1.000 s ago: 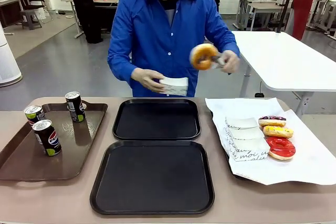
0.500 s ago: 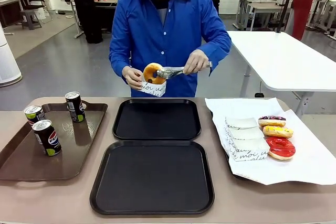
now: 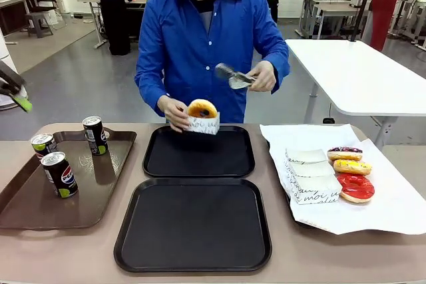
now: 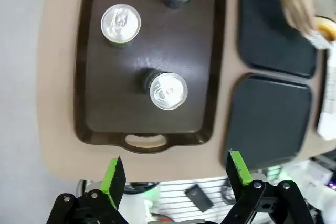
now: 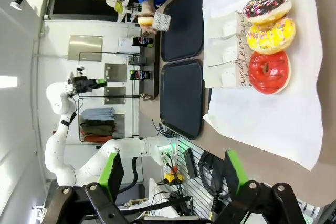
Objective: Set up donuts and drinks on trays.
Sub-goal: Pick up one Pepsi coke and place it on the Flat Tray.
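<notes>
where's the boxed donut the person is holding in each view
front view: boxed donut upper middle, in the person's hand, at the far black tray back rim.
left wrist view: donut at top right edge, by that tray.
right wrist view: donut top, left of centre, at that tray's end.
shared landmark: the far black tray.

Black script on the paper boxes [image 3: 313, 191] partly reads "moi".

A tan table [image 3: 66, 251] with rounded corners is seen. A glossy brown tray [image 3: 20, 214] is set at its left end. In the middle, the far black tray [image 3: 198, 154] is laid just behind the near black tray [image 3: 193, 227], their rims close together. A white paper sheet [image 3: 393, 204] is spread over the right end, and a dark edge [image 3: 297, 221] is seen under its near-left border.
</notes>
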{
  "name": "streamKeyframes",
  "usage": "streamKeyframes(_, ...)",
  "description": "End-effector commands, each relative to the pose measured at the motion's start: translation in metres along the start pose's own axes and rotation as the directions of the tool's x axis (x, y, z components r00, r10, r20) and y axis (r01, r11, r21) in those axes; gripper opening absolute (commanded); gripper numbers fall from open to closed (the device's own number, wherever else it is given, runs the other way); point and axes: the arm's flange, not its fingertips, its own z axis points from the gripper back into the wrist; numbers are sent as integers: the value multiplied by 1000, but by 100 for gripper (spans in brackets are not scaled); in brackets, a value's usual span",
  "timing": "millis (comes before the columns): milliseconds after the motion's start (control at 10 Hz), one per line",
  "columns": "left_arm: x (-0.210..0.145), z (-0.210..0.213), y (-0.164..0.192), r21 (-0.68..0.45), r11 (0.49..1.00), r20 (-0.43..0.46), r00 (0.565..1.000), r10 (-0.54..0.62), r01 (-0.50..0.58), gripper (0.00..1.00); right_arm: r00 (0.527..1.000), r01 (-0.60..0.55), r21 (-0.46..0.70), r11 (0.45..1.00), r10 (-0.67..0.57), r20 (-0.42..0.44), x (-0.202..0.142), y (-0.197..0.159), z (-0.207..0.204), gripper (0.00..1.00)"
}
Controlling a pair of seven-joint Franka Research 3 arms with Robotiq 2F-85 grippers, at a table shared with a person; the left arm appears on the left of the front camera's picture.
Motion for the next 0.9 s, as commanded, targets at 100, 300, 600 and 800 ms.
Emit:
streamKeyframes(100,16,-37,-25,179,983,-64,997,-39,50,100,1000,-9,17,1000,9,1,0,0,1,100)
streamKeyframes(300,11,-52,-37,198,978,-56,997,-60,70,100,1000,-9,17,1000,9,1,0,0,1,100)
streamKeyframes(600,13,-63,-36,175,981,-20,996,-87,89,100,1000,-9,17,1000,9,1,0,0,1,100)
streamKeyframes(800,11,-60,-40,185,978,-59,994,-90,99,100,1000,-9,17,1000,9,1,0,0,1,100)
